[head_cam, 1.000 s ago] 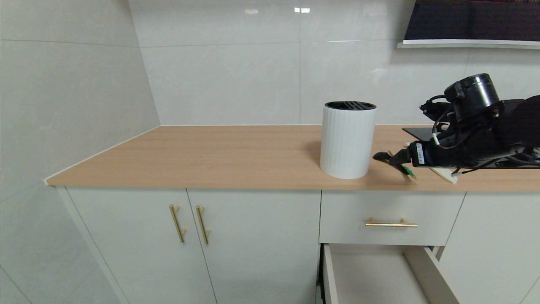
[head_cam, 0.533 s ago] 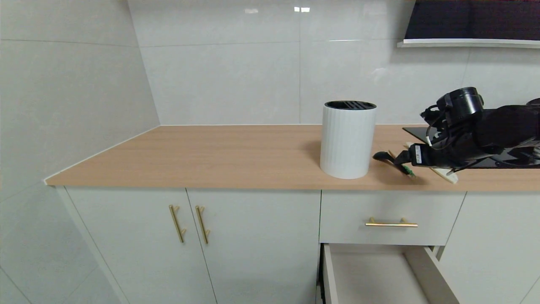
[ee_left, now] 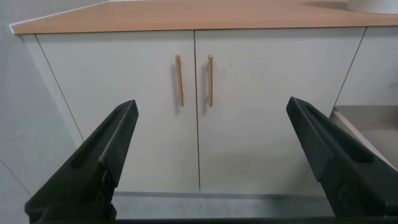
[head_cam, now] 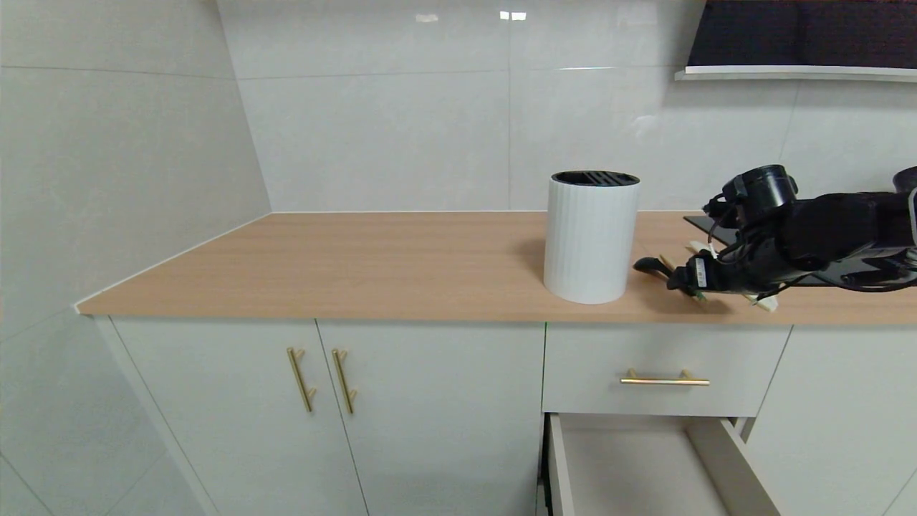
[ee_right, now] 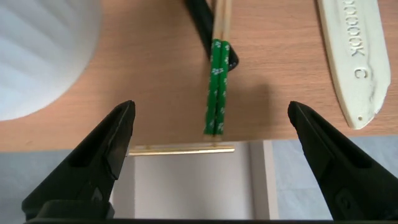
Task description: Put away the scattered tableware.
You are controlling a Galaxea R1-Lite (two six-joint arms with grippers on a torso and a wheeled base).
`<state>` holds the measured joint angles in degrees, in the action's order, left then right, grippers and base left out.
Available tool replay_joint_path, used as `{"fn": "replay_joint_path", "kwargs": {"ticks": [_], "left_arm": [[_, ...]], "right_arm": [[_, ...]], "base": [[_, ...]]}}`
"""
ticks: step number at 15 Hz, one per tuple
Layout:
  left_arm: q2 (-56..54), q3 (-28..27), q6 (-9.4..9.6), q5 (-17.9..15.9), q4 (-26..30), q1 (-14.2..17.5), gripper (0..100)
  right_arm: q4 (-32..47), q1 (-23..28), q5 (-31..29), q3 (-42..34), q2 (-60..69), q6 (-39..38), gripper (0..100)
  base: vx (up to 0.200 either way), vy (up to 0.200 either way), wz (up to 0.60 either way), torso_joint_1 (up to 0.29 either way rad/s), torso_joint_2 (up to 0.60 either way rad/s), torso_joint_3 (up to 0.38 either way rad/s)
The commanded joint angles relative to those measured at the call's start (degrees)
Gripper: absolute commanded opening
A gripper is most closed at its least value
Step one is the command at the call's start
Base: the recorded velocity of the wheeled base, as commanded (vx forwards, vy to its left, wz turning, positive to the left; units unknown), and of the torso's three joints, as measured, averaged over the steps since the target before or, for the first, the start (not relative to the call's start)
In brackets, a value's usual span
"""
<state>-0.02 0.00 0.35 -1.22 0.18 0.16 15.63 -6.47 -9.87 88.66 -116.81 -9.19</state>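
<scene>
The left claw [ee_left: 210,107] hangs low before the pair of cupboard doors [ee_left: 261,112] under the worktop [head_cam: 372,265], its fingers spread wide apart with nothing between them. On the worktop, further right, a tall white ribbed holder [head_cam: 590,240] stands upright with a dark slotted top. Just beside its base lies a black utensil [head_cam: 648,265], and across it lies a pair of chopsticks [ee_right: 217,87] with green patterned ends that reach the worktop's front edge. The right claw [head_cam: 686,283] sits low over those green ends. In the right wrist view its fingers [ee_right: 109,149] stand wide apart, one on either side of the chopsticks and well clear of them, so the pair lies in the middle of the gap, gripped by nothing. To the right of the chopsticks a flat cream utensil [ee_right: 351,62] lies on the wood, apart from them. Below the worktop edge is a drawer front with a gold handle [head_cam: 664,380], and under it a second drawer [head_cam: 630,466] stands pulled out.
</scene>
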Motion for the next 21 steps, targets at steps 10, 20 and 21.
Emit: {"fn": "replay_joint_path", "kwargs": {"ticks": [10, 20, 21], "left_arm": [[0.0, 0.0, 0.00, 0.0, 0.0, 0.0, 100], [0.0, 0.0, 0.00, 0.0, 0.0, 0.0, 100], [0.0, 0.0, 0.00, 0.0, 0.0, 0.0, 100]], "right_arm": [[0.1, 0.0, -0.2, 1.1, -2.5, -0.7, 0], [0.5, 0.0, -0.2, 0.5, 1.1, -1.8, 0], [0.6, 0.0, -0.2, -0.2, 2.7, -2.2, 0]], "base": [[0.000, 0.000, 0.00, 0.000, 0.00, 0.000], [0.000, 0.000, 0.00, 0.000, 0.00, 0.000], [0.000, 0.000, 0.00, 0.000, 0.00, 0.000]]}}
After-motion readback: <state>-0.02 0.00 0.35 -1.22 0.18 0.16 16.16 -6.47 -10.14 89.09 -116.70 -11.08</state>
